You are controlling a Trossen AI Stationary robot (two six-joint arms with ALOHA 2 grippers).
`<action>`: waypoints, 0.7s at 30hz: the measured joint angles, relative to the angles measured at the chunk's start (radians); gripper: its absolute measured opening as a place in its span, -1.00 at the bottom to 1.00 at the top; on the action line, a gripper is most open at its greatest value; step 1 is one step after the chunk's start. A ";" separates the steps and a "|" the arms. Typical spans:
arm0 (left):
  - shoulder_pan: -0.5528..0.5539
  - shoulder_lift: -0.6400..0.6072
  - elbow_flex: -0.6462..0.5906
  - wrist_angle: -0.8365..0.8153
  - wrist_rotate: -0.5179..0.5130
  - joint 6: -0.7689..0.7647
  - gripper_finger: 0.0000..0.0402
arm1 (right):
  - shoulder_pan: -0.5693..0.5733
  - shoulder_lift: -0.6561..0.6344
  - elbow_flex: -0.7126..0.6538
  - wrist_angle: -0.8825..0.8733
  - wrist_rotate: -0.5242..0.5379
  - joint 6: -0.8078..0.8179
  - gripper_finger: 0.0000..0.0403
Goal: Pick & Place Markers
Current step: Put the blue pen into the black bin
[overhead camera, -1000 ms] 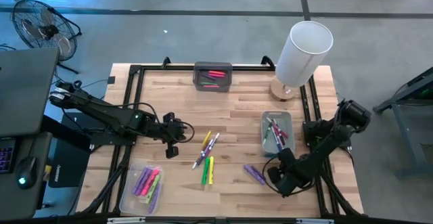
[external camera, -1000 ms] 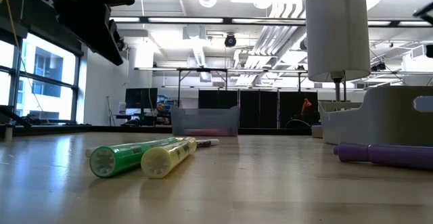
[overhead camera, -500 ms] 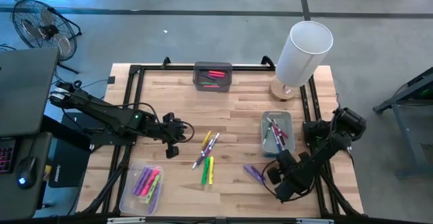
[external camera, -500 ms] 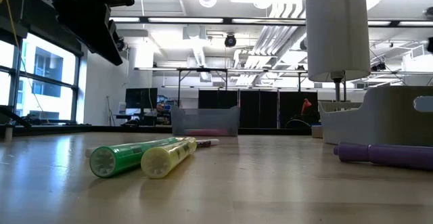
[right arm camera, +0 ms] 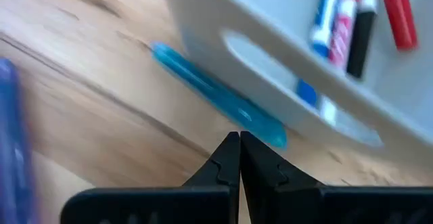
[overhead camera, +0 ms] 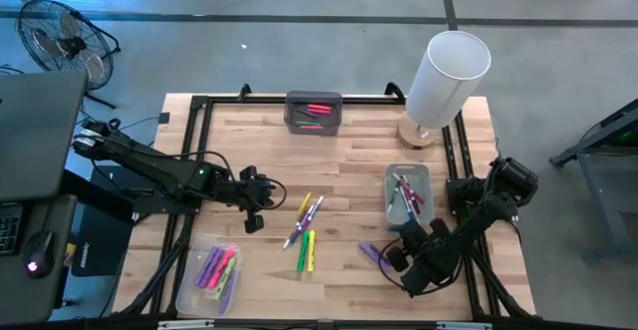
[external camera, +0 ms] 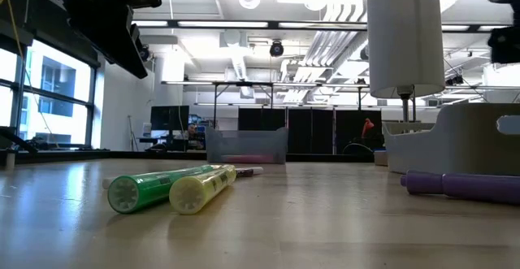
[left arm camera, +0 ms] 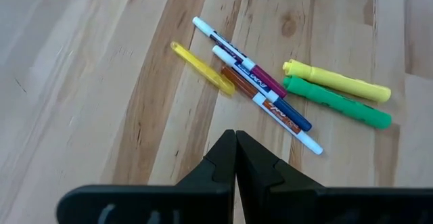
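Several markers lie loose mid-table: a thin yellow one, three white-barrelled ones, a yellow and a green highlighter. My left gripper hovers shut just left of them. Two purple markers lie near the front right. My right gripper is shut and points down beside them. It hangs over a blue marker that lies against the near wall of a grey tray. I see no touch.
The grey tray at right holds several markers. Another grey tray stands at the far edge, and a clear tray with markers at the front left. A white cylinder lamp stands at the far right corner.
My right gripper has rolled and tipped at the wrist near the grey tray's near wall, staying shut. Nothing on the table has moved.
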 joint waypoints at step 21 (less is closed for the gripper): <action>0.000 0.000 0.000 0.002 0.015 -0.014 -1.00 | -0.057 -0.003 0.188 -0.112 -0.074 -0.218 -1.00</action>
